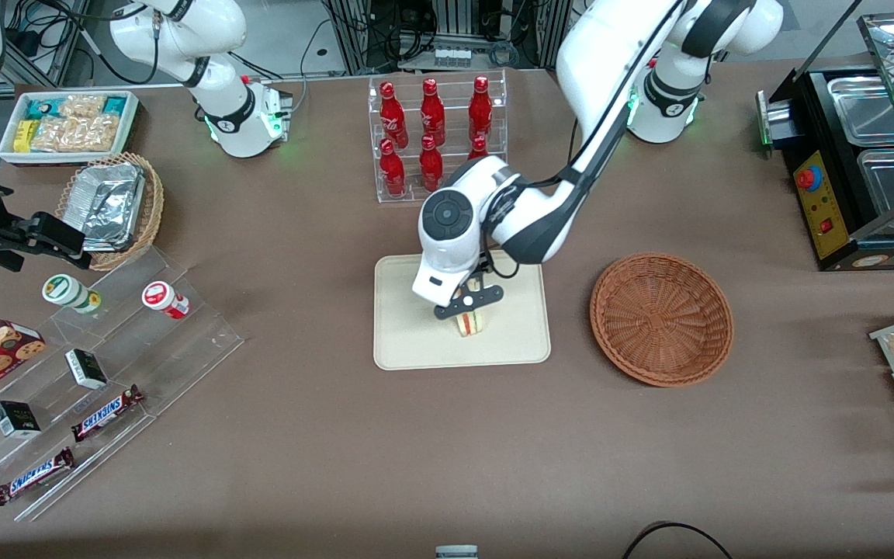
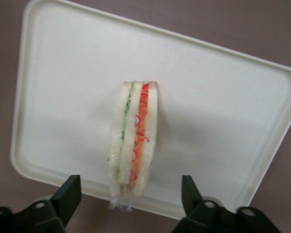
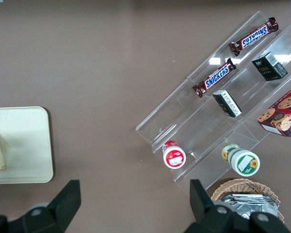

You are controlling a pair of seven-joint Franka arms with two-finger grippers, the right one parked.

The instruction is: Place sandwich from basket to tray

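Gripper spread over sandwich on tray, wrist cam shows gap, basket nearby

The cream rectangular plastic tray looks smooth with a soft, semi-matt sheen along its low rim. On it, the triangular white-bread sandwich sits in clear glossy wrap that crinkles at its end; the bread itself looks soft and matt. Directly above it hangs the black end effector, of matt hard plastic, its fingers spread well apart on either side of the sandwich. At three o'clock from the tray, the round reddish-brown woven wicker basket shows a rough, ribbed weave. The brown counter looks smooth and hard, with a faint sheen.
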